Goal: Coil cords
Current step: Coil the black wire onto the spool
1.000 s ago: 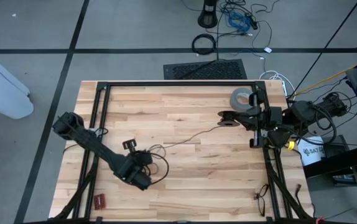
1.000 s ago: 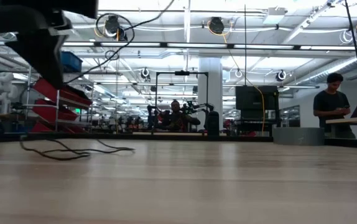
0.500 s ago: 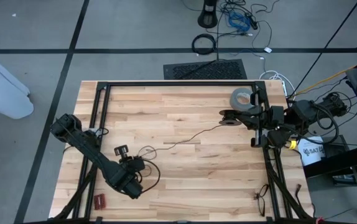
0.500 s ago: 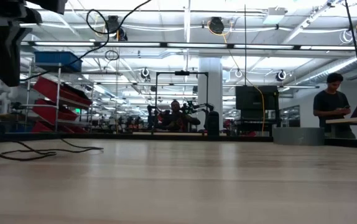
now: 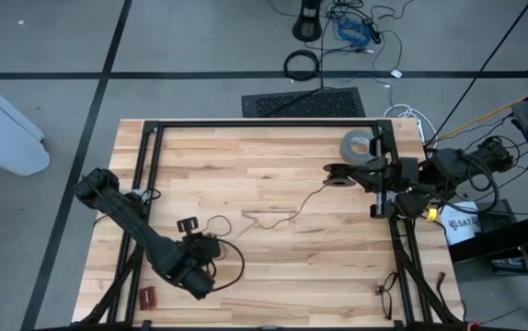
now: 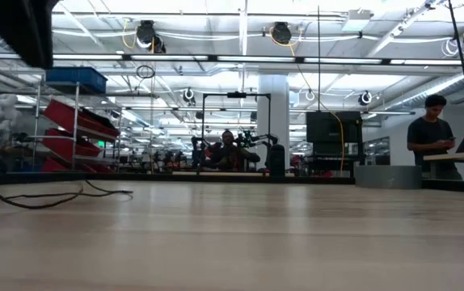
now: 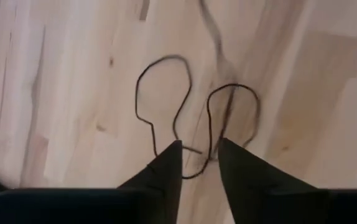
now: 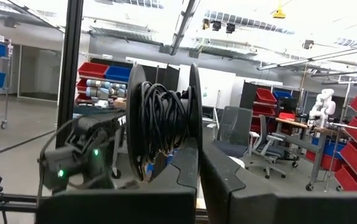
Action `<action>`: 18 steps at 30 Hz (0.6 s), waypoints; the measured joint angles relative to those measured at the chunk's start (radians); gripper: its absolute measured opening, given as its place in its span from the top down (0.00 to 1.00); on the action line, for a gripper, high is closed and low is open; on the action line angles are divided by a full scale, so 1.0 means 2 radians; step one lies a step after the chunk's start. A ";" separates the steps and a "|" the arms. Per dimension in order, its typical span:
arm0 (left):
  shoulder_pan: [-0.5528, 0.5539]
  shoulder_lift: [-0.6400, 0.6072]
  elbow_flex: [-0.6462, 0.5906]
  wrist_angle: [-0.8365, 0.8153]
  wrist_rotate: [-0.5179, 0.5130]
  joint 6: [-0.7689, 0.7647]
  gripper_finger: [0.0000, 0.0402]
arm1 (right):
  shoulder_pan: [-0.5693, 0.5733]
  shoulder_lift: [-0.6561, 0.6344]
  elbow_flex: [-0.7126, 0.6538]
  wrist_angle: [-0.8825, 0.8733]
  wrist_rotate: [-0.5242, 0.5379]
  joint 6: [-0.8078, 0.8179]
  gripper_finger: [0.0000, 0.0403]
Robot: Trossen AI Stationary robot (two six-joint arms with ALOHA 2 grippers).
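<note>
High view, left gripper (image 5: 211, 250): over the near-left part of the wooden table (image 5: 273, 267), above loose loops of wire; finger gap not readable here.
High view, wire (image 5: 282, 210): thin black line running from the loops by the left gripper across the table middle toward a black spool (image 5: 338, 175) in the right gripper (image 5: 374, 176).
High view, right gripper: at the far-right part of the table beside a grey tape roll (image 5: 360, 144).
Low view, wire (image 6: 54, 196): flat on the tabletop at left, in slack curves.
Left wrist view, left gripper (image 7: 198, 163): fingers (image 7: 169, 171) parted by a narrow gap, gripping nothing; tips well above the wire (image 7: 166, 99), which forms two open loops on the wood.
Right wrist view, right gripper (image 8: 198, 163): fingers pressed together, holding an upright spool (image 8: 163, 127) wound with black cord.
</note>
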 joint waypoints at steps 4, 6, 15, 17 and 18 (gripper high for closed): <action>0.000 0.000 0.032 -0.002 0.000 0.033 0.67 | 0.000 0.002 0.000 -0.005 0.000 0.001 1.00; 0.000 0.000 0.046 -0.003 0.000 0.054 0.66 | 0.000 0.003 0.000 -0.006 0.000 0.004 1.00; 0.028 0.000 0.096 0.040 -0.219 0.129 0.66 | 0.000 0.012 0.000 -0.004 -0.001 0.011 1.00; 0.038 0.000 0.096 0.090 -0.324 0.150 0.66 | 0.000 0.013 0.000 -0.001 -0.001 0.011 1.00; 0.045 0.000 0.096 0.119 -0.364 0.163 0.66 | 0.000 0.013 0.000 0.000 -0.001 0.011 1.00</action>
